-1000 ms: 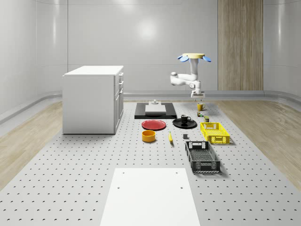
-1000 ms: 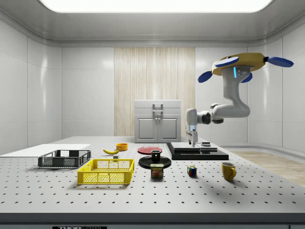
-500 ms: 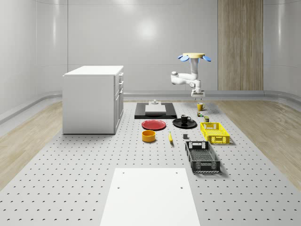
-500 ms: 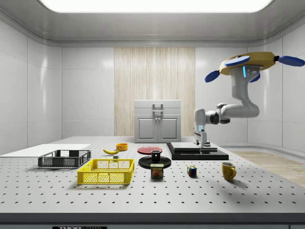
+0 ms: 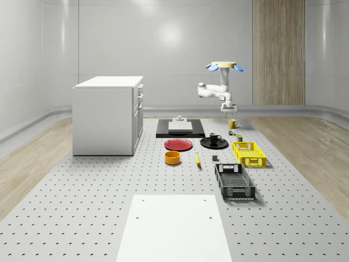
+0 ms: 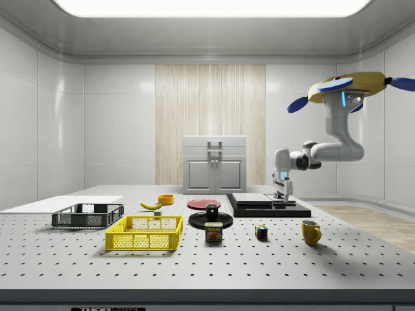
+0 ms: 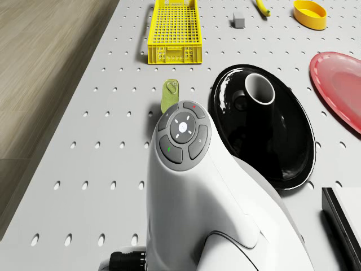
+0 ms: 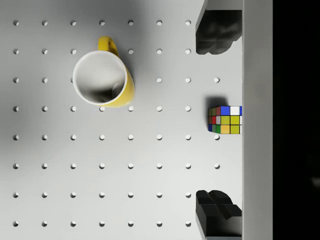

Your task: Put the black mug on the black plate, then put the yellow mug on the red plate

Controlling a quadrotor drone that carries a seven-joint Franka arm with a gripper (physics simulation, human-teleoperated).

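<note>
Yellow mug point(image 8: 103, 78) stood upright on the bench near the Rubik's cube point(image 8: 225, 119), w/ black mug point(image 5: 214, 137) already on the black plate point(image 5: 214, 144). Risk, imo: gripper point(image 8: 218, 120) sat off-centre from the mug, so descending now could clip the rim or tip it. Fingers point(image 8: 216, 32) were spread, holding nothing; drone point(image 6: 350, 87) hovered above, arm elbowed, wrist pointing straight down.
</note>
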